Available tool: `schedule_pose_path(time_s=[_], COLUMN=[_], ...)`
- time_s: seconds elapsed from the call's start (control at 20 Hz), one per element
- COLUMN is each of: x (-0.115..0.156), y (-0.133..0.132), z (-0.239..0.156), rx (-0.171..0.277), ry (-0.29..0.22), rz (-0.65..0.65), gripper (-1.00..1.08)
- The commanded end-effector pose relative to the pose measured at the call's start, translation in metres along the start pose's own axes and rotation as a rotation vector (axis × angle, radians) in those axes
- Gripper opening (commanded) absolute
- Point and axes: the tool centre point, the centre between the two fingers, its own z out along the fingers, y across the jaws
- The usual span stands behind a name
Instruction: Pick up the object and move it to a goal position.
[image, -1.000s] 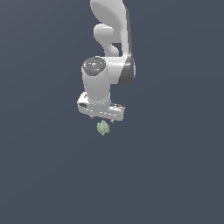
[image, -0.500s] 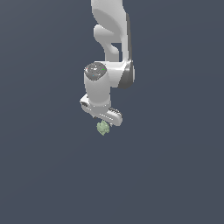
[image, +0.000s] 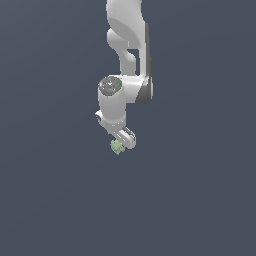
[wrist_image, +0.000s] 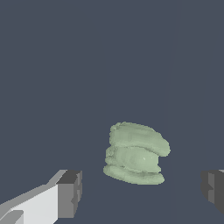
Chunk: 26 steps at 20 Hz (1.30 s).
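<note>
The object (image: 117, 146) is a tiny pale green lumpy blob on the dark grey floor, right under the white hand of the arm. My gripper (image: 119, 144) hangs over it, pointing down. In the wrist view the object (wrist_image: 136, 153) looks like a stack of ridged layers and lies between my two dark fingertips (wrist_image: 70, 192), with a gap on each side. My gripper (wrist_image: 142, 190) is open and touches nothing.
The white arm (image: 127, 45) comes down from the top of the exterior view. Only plain dark grey ground shows around the object in both views.
The hand has turned about its vertical axis over the object, and the arm has shifted slightly. The object has stayed where it was.
</note>
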Motion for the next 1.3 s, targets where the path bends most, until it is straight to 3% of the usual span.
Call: schedule_pose_path(time_s=[0.0, 0.5, 0.9, 1.25], x=[-0.001, -0.002, -0.002, -0.003], y=[0.002, 0.005, 0.005, 0.006], z=[0.004, 0.014, 0.017, 0.046], rx=[0.001, 0.003, 0.002, 0.002], ry=[0.004, 0.012, 0.012, 0.013], rz=[0.058, 0.187, 0.194, 0.197], gripper=[1.0, 1.0, 1.0, 1.0])
